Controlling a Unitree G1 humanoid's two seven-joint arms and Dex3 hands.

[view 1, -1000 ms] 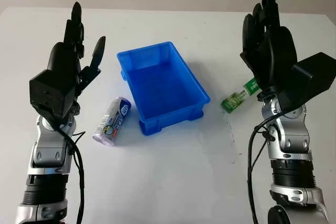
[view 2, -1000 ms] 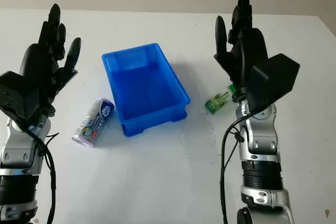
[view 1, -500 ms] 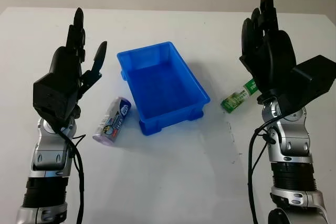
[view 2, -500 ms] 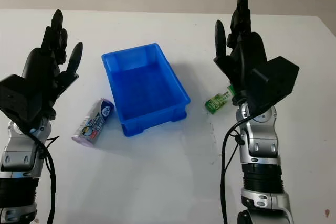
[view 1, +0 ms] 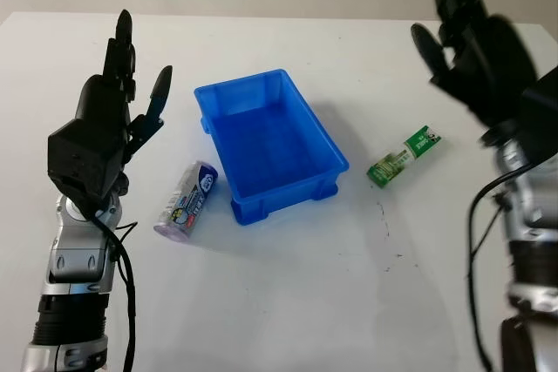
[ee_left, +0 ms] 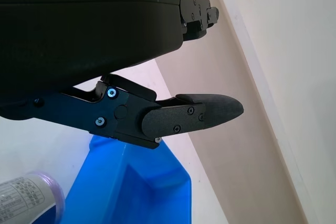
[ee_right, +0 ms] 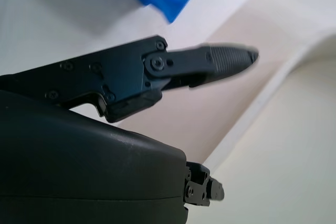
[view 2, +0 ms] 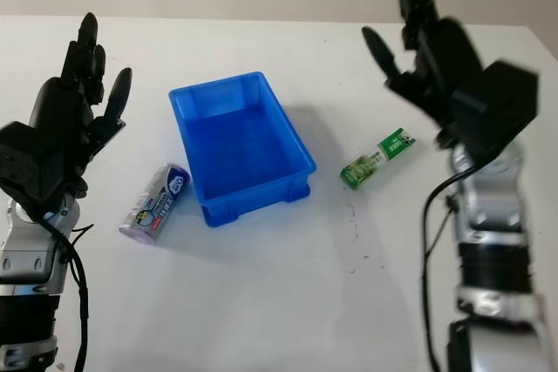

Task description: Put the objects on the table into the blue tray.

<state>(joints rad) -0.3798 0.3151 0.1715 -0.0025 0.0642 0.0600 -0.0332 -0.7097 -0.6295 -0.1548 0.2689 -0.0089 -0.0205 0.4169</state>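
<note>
While raised, right hand (view 1: 478, 50) (open) above green tube (view 1: 403, 155).

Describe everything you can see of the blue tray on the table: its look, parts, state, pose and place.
The blue tray is a rectangular bin of what looks like glossy moulded plastic, with sloping walls, a rolled rim and short ribs under its near end. It stands upright and open-topped on the white table, turned at an angle, with nothing inside. A small can lies apart from it on one side, a green packet apart on the other. Neither hand touches it.
</note>
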